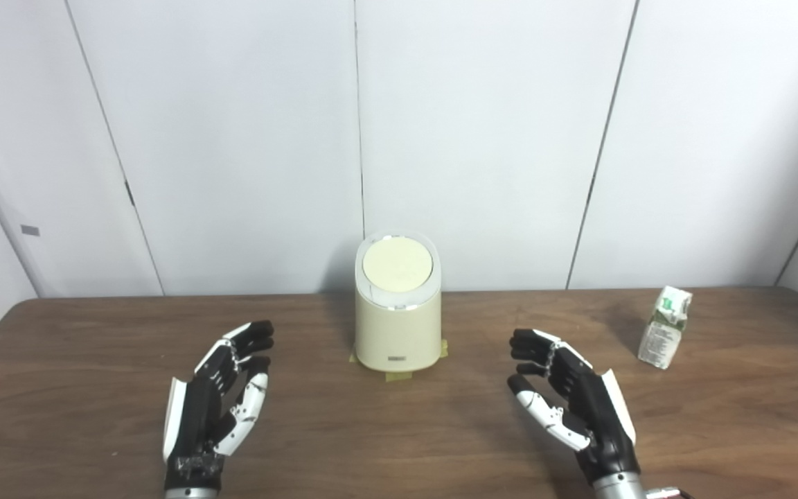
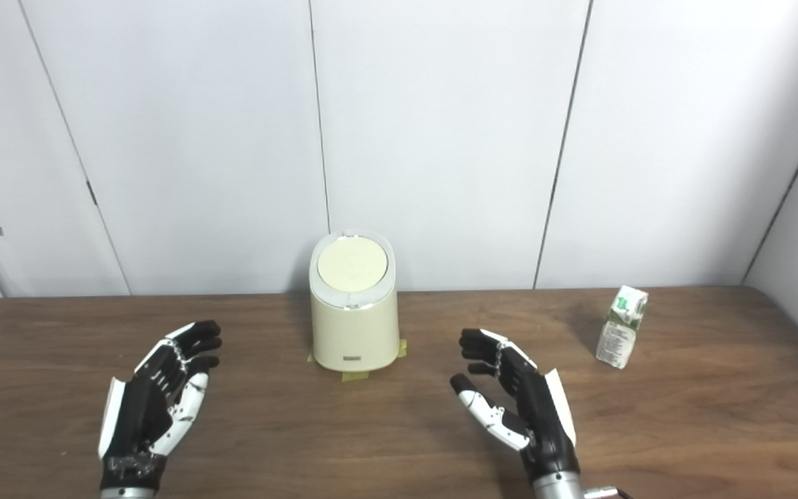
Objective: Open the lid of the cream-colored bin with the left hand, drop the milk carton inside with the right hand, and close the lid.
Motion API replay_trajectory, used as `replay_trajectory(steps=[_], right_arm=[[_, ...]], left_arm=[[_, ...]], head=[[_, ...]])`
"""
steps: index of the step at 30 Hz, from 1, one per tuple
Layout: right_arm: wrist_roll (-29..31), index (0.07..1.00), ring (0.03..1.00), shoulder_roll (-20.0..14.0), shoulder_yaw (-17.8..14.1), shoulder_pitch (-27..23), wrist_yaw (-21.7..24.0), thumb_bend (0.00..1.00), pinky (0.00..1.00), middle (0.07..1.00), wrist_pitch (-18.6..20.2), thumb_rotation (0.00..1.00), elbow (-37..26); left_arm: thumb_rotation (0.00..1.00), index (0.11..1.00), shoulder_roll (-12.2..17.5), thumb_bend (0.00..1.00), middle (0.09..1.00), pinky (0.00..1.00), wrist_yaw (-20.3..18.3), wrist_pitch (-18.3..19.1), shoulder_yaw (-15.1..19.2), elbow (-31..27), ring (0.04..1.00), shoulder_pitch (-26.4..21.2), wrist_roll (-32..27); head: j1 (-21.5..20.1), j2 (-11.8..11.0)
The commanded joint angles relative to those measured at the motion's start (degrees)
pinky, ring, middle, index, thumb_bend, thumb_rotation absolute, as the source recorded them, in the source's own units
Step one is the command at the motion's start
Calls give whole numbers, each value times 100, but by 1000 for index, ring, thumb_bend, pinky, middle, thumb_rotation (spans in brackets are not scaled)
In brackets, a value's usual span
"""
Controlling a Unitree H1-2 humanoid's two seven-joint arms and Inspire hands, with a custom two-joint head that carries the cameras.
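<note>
The cream-colored bin [image 1: 397, 326] stands upright at the middle of the table's far side, its round lid [image 1: 397, 266] shut flat on top. A small white and green milk carton [image 1: 666, 327] stands at the far right of the table. My left hand [image 1: 222, 395] hovers low over the table, left of and nearer than the bin, palm turned inward, fingers apart and holding nothing. My right hand [image 1: 569, 402] mirrors it to the right of the bin, open and empty, well short of the carton.
The brown wooden table [image 1: 399, 443] runs across the whole view, with white wall panels close behind its far edge. Yellow tape tabs [image 1: 399, 376] mark the bin's foot.
</note>
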Motion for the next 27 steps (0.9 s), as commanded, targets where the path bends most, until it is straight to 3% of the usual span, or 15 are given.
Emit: replay_trajectory(steps=[1,11,20,27], right_arm=[[21,722,729,36,1,198,-24,239,670,740,-126,348,23],[-21,722,731,31,11,202,-23,241,672,739,-81,378,4],[-42,717,727,53,15,159,-43,236,668,736,-199,342,108],[-88,720,731,62,28,122,-73,245,661,738,-262,360,204]], left_arm=[[381,749,-18,198,767,672,15,-140,-33,241,750,313,143],[413,753,-22,201,772,678,0,-38,-48,177,755,327,173],[415,756,3,201,773,675,-2,-84,-44,243,754,291,164],[434,776,29,242,790,687,-101,170,-84,-8,769,252,151]], head=[[-1,0],[-1,4],[-33,-37],[-51,-48]])
